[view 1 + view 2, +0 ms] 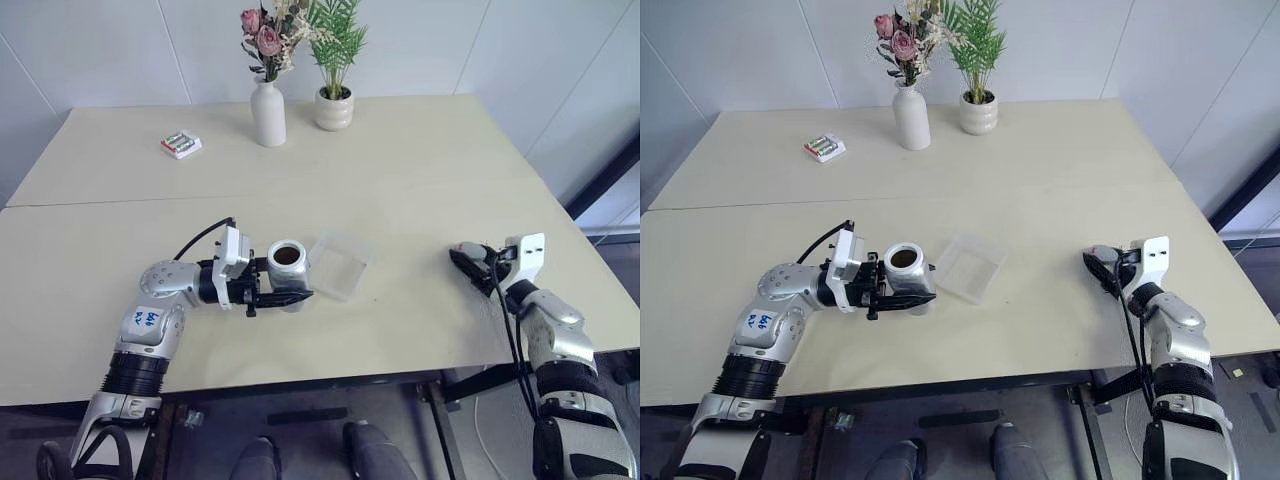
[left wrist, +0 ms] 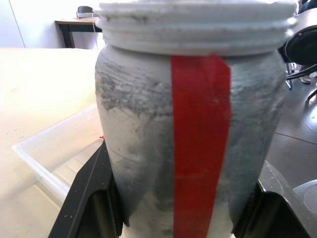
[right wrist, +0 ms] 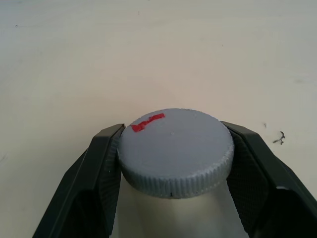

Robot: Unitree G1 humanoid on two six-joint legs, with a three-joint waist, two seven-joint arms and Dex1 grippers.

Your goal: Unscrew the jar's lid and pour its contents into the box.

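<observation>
White wall panels back a broad pale desk (image 1: pixel 420 180) made of two tops butted together along a seam.

Left claw (image 1: pixel 283 294) points across toward the robot's right, its two black fingers (image 2: pixel 91 198) clamped on the sides of the jar (image 1: pixel 288 272), a grey metal cylinder with a red stripe down its side. The jar stands upright with its threaded mouth uncovered, and brown contents (image 1: pixel 287 256) show inside. Just beside this claw, on the side its fingertips point to, lies the box (image 1: pixel 340 264), a shallow clear plastic tray resting flat on the desk; its near corner sits close against the jar, though I cannot tell whether they touch.

Right claw (image 1: pixel 1102 266) hangs low over the desk, well apart from the left claw and the box, toward the robot's right. It is closed on the lid (image 3: pixel 176 151), a round grey cap with a ribbed rim and a small red mark on top, pinched edge to edge.

Far beyond both claws, at the desk's back edge, stand a white vase (image 1: pixel 268 114) of pink flowers and a small potted green plant (image 1: pixel 334 104), with a little green-red-white packet (image 1: pixel 181 145) off to their left.
</observation>
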